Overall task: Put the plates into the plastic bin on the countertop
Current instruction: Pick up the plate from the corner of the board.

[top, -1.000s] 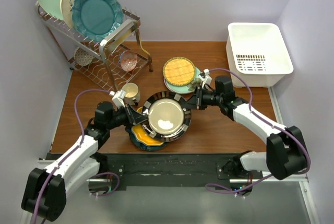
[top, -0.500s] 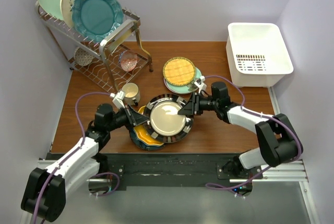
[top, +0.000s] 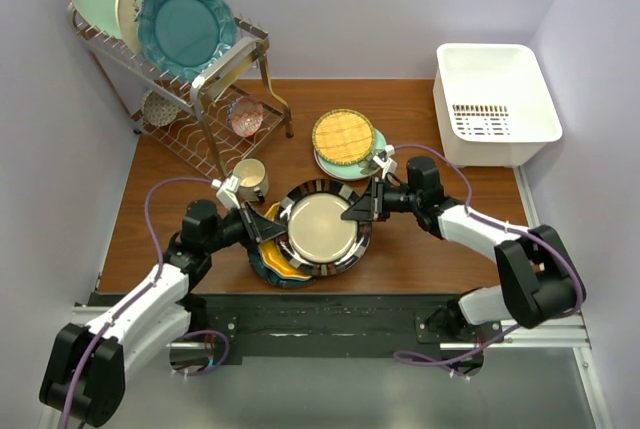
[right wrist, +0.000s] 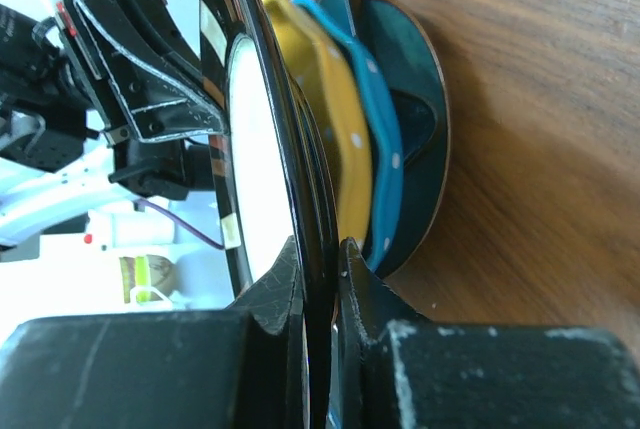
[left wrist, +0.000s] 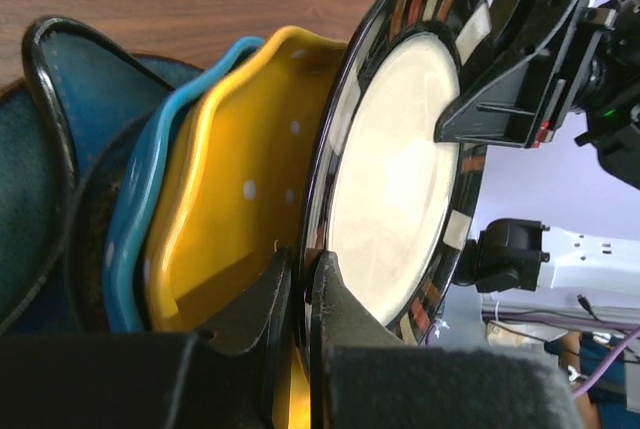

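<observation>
A black-rimmed cream plate (top: 322, 229) is held a little above the stack of plates, between both arms. My left gripper (top: 272, 227) is shut on its left rim, seen close in the left wrist view (left wrist: 305, 269). My right gripper (top: 362, 207) is shut on the opposite rim (right wrist: 322, 254). Under it lie a yellow scalloped plate (left wrist: 230, 209), a blue dotted plate (right wrist: 375, 149) and a dark teal plate (top: 270, 267). A yellow lattice plate (top: 343, 136) rests on a pale green one behind. The white plastic bin (top: 495, 99) stands at the far right of the countertop (top: 440, 239).
A wire rack (top: 190, 99) with three upright plates stands at the back left. A small cream cup (top: 250, 179) sits just behind my left gripper. Walls close in on the left, back and right.
My right gripper stayed at the cream plate's right rim, opened briefly and shut on it. The plate has levelled slightly. The left gripper kept its grip.
</observation>
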Tool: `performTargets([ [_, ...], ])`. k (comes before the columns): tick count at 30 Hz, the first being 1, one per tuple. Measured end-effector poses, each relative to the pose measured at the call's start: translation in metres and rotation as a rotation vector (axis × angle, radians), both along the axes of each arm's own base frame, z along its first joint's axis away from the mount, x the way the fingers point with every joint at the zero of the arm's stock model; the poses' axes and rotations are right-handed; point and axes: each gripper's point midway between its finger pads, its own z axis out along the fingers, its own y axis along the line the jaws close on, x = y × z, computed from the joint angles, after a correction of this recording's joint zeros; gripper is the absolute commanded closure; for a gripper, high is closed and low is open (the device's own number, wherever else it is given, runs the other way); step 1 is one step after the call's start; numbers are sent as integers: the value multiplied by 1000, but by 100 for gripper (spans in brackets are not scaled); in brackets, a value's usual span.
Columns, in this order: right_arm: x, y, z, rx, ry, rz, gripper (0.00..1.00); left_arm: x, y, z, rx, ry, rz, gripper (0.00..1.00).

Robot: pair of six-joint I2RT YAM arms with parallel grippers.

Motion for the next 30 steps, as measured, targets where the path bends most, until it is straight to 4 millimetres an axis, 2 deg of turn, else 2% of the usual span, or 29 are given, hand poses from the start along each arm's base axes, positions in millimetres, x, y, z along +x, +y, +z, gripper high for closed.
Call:
performTargets([
  [1, -2, -1, 2, -9, -8, 0, 100, -1, 0, 0, 3, 0, -1, 69],
  [3, -4, -2, 6, -23, -21, -1, 100, -2, 1, 3, 23, -25, -9, 50],
  [4, -5, -2, 8, -32, -23, -2, 100, -2, 2, 2, 48, -36, -8, 32],
  [7, -6, -4, 15, -46, -28, -12, 100, 4, 6, 13, 82, -90, 5, 11],
  [9, -5, -6, 17, -62, -40, -17, 100, 9, 9, 21, 101, -126, 19, 4],
  [13, -5, -9, 15, -79, -25, -29, 100, 13, 12, 26, 131, -154, 32, 0],
  [20, -5, -12, 18, -95, -22, -47, 100, 16, 17, 31, 176, -163, 40, 0],
  [30, 1, -14, 34, -118, -51, -61, 100, 34, 25, 47, 243, -194, 92, 0],
])
